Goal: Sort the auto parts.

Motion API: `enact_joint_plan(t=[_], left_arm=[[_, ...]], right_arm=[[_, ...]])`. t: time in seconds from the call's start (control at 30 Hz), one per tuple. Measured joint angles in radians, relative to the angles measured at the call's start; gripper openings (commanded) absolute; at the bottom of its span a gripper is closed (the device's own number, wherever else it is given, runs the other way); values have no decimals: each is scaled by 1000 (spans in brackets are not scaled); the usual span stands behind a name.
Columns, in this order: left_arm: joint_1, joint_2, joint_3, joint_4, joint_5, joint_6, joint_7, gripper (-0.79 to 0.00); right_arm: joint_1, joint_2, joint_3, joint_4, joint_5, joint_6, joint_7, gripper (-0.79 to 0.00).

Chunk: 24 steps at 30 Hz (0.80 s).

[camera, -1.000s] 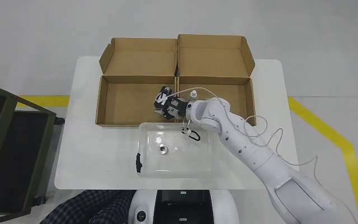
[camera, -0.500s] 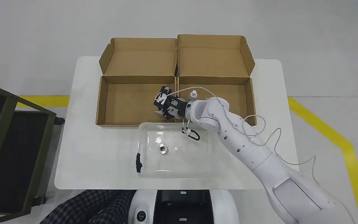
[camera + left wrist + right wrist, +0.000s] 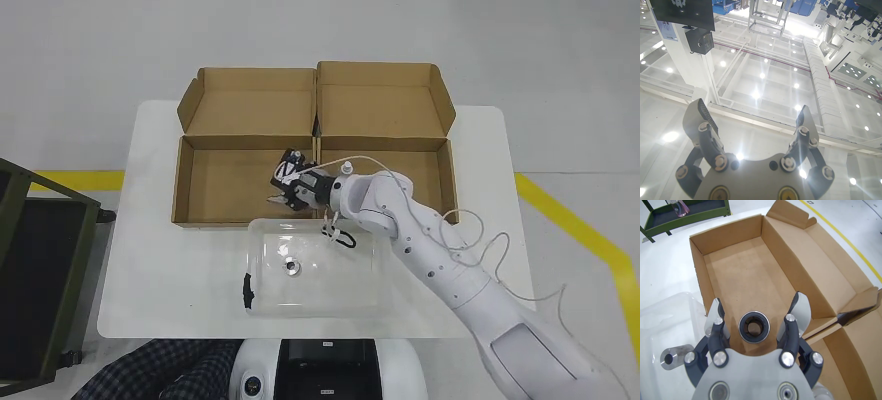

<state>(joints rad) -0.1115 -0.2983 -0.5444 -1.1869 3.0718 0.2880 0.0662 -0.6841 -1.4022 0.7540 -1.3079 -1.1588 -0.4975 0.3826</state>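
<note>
My right gripper (image 3: 289, 177) hangs open over the near right corner of the left cardboard box (image 3: 215, 185). In the right wrist view a black ring-shaped part with a metal rim (image 3: 754, 327) lies on the floor of the left box (image 3: 745, 275), between the spread fingers of my right gripper (image 3: 758, 303) and free of them. A clear plastic tray (image 3: 330, 290) in front of the boxes holds a small metal part (image 3: 291, 266), seen as a short metal cylinder with a bore (image 3: 671, 357). My left gripper (image 3: 753, 115) points at the ceiling, open and holding nothing.
A second open cardboard box (image 3: 430, 175) adjoins the first on the right, both with their lids folded back. A black strip (image 3: 245, 292) sits at the tray's left edge. A green cart (image 3: 30, 280) stands off the table's left side.
My right gripper has moved a little farther over the left box, away from the tray. Nothing else has moved.
</note>
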Motion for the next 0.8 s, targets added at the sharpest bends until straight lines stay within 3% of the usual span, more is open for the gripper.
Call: enact_joint_plan(t=[0.3, 0.8], left_arm=[[0, 0, 0, 0, 0, 0, 0, 0], [0, 0, 0, 0, 0, 0, 0, 0]], right_arm=[[-101, 36, 69, -228, -65, -72, 15, -148], [-352, 102, 172, -536, -143, -235, 55, -175]])
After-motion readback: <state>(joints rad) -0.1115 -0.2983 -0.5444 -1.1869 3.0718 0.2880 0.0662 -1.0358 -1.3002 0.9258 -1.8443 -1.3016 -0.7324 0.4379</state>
